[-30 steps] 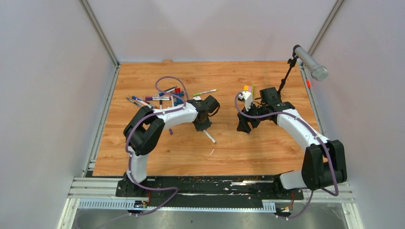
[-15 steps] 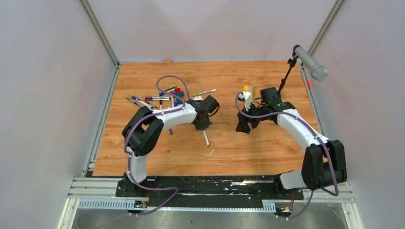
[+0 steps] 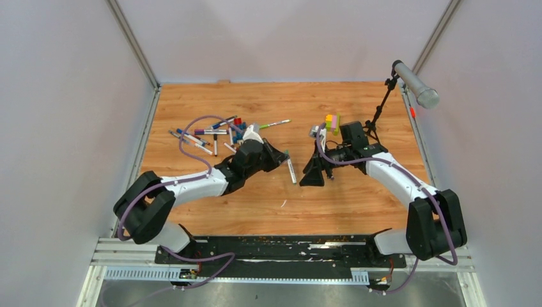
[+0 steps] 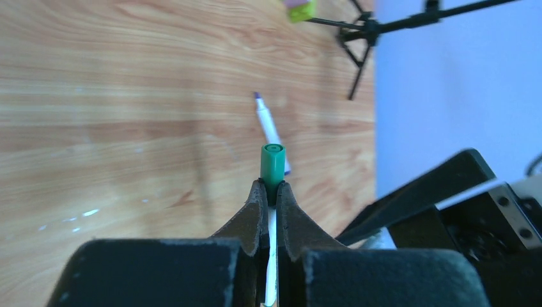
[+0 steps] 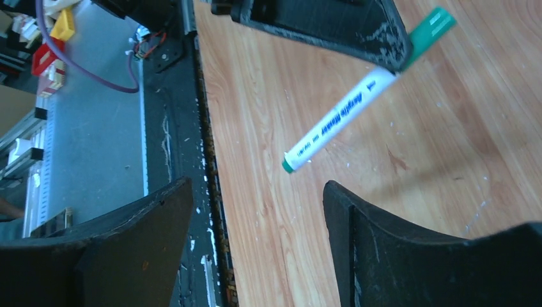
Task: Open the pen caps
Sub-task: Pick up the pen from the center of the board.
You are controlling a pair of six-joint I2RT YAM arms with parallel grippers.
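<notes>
My left gripper (image 4: 271, 192) is shut on a white-barrelled pen (image 5: 345, 118), gripping it just below its green cap (image 4: 273, 163). In the top view the left gripper (image 3: 281, 158) holds this pen (image 3: 291, 171) above the middle of the table. The barrel end points toward the front of the table, to the left of the right gripper (image 3: 313, 174), which stands open a short way off. In the right wrist view the right gripper (image 5: 255, 211) has nothing between its fingers, and the green cap (image 5: 431, 29) sticks out past the left fingers (image 5: 332, 25) at the top right. Several more pens (image 3: 208, 134) lie at the back left.
An uncapped pen with a purple tip (image 4: 271, 131) lies on the wood beyond the held one. A yellow-green-pink block stack (image 3: 332, 120) and a black microphone stand (image 3: 383, 102) are behind the right arm. A blue-and-red toy figure (image 3: 238, 125) sits by the pen pile.
My left gripper shut on the pen, lifted it off the table and swung it right toward the centre. My right gripper moved left toward it and opened wider.
</notes>
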